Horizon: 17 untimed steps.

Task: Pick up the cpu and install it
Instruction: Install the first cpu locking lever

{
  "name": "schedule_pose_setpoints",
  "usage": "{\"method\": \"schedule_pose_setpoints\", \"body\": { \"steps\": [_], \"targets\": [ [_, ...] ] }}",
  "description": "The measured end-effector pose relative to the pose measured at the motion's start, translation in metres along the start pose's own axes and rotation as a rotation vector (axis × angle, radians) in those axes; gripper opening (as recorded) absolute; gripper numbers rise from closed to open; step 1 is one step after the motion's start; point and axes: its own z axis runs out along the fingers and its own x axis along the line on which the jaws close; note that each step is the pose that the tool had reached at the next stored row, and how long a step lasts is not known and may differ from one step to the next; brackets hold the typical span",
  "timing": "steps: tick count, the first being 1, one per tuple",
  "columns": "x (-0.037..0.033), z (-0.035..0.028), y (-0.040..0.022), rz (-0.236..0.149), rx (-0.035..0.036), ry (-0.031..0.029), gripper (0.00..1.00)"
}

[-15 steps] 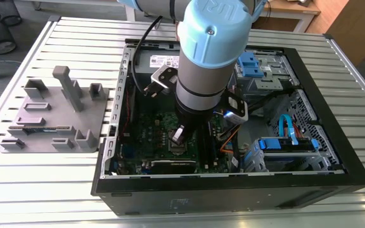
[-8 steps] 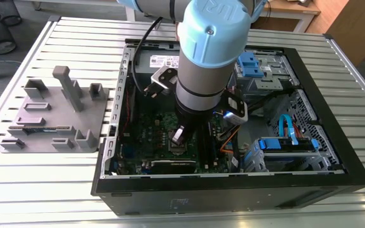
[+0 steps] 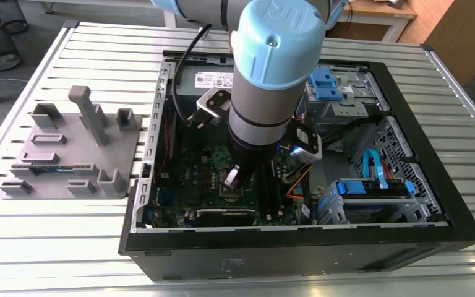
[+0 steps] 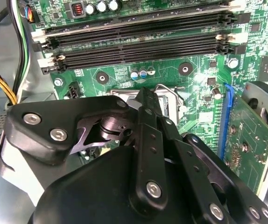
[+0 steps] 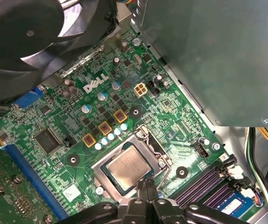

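The cpu, a small square chip with a dull silver top, lies flat in its socket on the green motherboard. The metal socket frame surrounds it. In the first wrist view my gripper hangs just over the chip's near edge, fingers close together and nothing between them. The second wrist view shows the black gripper from behind, pointing down at the socket. In the exterior view the gripper reaches down inside the open computer case, low over the board.
A black fan and the grey power supply box stand close beside the socket. Black memory slots run along one side. Blue drive brackets and cables crowd the case's right. A grey fixture plate lies left of the case.
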Motion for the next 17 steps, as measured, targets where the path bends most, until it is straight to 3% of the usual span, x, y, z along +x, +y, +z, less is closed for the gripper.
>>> {"method": "schedule_pose_setpoints", "body": {
  "steps": [17],
  "targets": [
    [0.0001, 0.0054, -0.0012, 0.022, 0.0039, 0.0015, 0.11]
  ]
}}
